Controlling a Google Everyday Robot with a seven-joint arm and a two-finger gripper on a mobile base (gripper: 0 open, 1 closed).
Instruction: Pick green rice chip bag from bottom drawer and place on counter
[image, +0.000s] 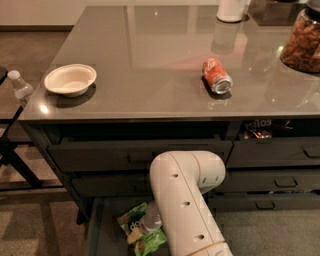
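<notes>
Camera view: finds crinkly green rice chip bag lying on flat dark floor of open bottom drawer, near its left wall. Locates hand over bag's middle, mostly behind smooth white tubular arm; cannot tell whether open or closed. Notes glossy counter above, broadly bare between round bowl and red can.
</notes>
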